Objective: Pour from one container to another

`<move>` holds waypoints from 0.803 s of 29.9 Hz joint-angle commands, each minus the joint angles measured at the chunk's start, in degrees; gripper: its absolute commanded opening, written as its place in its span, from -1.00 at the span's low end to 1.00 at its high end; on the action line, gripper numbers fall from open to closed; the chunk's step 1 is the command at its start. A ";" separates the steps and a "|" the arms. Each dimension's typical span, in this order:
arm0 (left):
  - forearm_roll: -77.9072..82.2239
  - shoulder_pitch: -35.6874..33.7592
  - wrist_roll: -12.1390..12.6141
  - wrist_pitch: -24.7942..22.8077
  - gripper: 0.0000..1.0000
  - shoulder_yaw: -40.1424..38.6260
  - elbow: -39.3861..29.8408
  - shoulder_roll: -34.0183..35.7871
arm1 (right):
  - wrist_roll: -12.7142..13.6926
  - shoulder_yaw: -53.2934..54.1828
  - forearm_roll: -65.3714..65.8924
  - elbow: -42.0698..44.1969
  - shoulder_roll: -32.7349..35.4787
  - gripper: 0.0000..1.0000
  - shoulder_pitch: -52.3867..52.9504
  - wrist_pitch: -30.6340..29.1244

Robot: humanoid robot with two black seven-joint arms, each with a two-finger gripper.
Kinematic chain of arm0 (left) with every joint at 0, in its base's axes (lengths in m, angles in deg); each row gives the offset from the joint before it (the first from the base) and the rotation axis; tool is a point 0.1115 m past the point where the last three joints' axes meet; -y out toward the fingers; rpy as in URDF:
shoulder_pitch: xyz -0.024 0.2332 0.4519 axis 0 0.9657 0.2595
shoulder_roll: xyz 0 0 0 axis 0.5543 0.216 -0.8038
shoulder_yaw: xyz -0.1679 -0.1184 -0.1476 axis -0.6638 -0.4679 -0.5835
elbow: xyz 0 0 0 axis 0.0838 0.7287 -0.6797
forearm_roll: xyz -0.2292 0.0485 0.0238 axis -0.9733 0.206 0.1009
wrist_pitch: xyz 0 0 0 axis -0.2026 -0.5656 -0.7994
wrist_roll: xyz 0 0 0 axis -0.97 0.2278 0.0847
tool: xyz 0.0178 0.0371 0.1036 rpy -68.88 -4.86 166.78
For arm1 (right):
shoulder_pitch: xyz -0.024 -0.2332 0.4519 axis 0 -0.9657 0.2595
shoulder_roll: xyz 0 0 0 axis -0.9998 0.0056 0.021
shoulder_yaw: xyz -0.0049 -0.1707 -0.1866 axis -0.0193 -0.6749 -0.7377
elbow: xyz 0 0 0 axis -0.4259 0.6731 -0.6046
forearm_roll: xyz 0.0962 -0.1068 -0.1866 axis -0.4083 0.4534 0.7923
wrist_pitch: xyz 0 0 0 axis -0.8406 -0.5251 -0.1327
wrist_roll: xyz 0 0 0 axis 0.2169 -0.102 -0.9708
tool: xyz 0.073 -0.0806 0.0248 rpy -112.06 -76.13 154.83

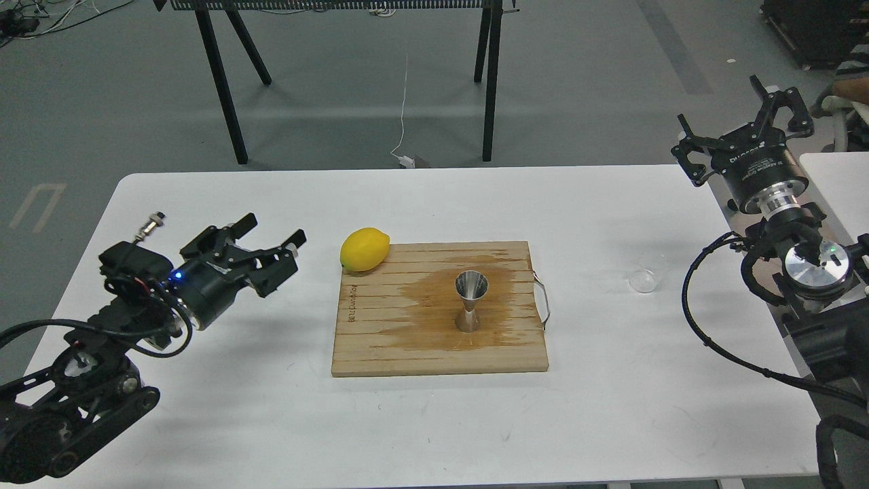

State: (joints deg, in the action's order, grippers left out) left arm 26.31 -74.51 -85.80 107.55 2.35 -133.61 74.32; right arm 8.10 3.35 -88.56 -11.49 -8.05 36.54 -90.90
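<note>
The white tabletop (237, 421) fills most of the view, with grey floor and the black legs of a stand (224, 81) behind its far edge. A wooden cutting board (380, 339) lies flat near the middle of the tabletop, its slats running side to side, with a wide dark wet stain across its centre and upper right part and a thin metal handle (543, 299) on its right edge. The left claw (275, 234) hangs over the tabletop to the left of the board, well apart from it, its two fingers spread open and holding nothing. The right claw (736, 119) is raised beyond the tabletop's far right corner, its fingers also spread wide and empty. A yellow lemon (364, 249) rests on the board's far left corner, partly overhanging the edge. The steel jigger (470, 300) stands upright inside the wet patch, a little right of the board's centre, its open upper cone facing up. The small clear glass cup (643, 279) sits upright on the bare tabletop to the right of the board, between the board's handle and the right arm, touching neither; whether it holds any liquid cannot be told.
</note>
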 commanded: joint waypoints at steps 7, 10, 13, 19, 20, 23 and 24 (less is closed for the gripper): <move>-62.07 -5.82 -0.09 -17.59 0.96 -11.04 4.26 2.69 | -0.15 -1.03 0.09 -3.17 0.07 0.99 0.04 0.28; -72.36 -8.19 -0.01 -25.59 0.96 -15.34 10.23 2.25 | 0.29 -1.30 0.17 -5.37 0.24 0.99 -0.22 0.55; -82.03 -11.44 0.61 -32.54 0.96 -18.61 17.61 -0.11 | 0.38 -2.35 0.26 -8.88 2.87 0.99 -1.01 0.72; -91.11 -21.02 1.05 -41.86 0.98 -17.91 32.47 -2.58 | 0.47 -2.00 0.00 -19.33 8.93 0.99 -9.52 2.22; -91.38 -21.64 1.31 -43.36 0.98 -17.91 33.62 -3.11 | 0.38 -1.48 -0.09 -21.35 9.73 0.99 -11.46 2.48; -91.29 -22.09 1.75 -44.78 0.98 -17.82 34.16 -4.25 | 0.55 4.31 -1.84 -27.59 9.91 0.99 -20.15 2.74; -91.29 -22.17 1.75 -44.60 0.98 -17.82 34.16 -4.26 | 0.55 5.89 -3.24 -29.35 9.83 0.99 -23.48 2.83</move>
State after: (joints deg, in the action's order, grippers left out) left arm -64.86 -96.16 -84.26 63.79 -15.51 -100.14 70.67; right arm 8.53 4.46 -89.26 -35.38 1.59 21.52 -88.30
